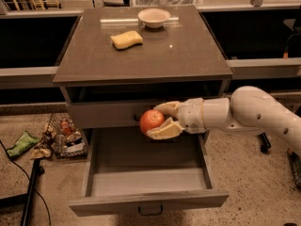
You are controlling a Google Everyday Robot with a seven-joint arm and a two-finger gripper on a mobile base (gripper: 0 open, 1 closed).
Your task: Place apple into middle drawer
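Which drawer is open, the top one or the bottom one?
The lower grey wooden drawer is pulled out; the grey drawer front above it is shut. The end effector holds the round orange-red apple over the open one.

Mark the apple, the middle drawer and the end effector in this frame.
apple (pixel 151 121), camera view, centre of its skin.
middle drawer (pixel 146 181), camera view, bare floor of the open drawer.
end effector (pixel 154 122), camera view, between its fingers, shut on the apple above the drawer.

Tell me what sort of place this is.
Probably a lab or office test area, not a home: a grey wooden cabinet on speckled hard floor, a wire basket of packets beside it. The robot's end effector holds the orange-red apple over the open grey middle drawer.
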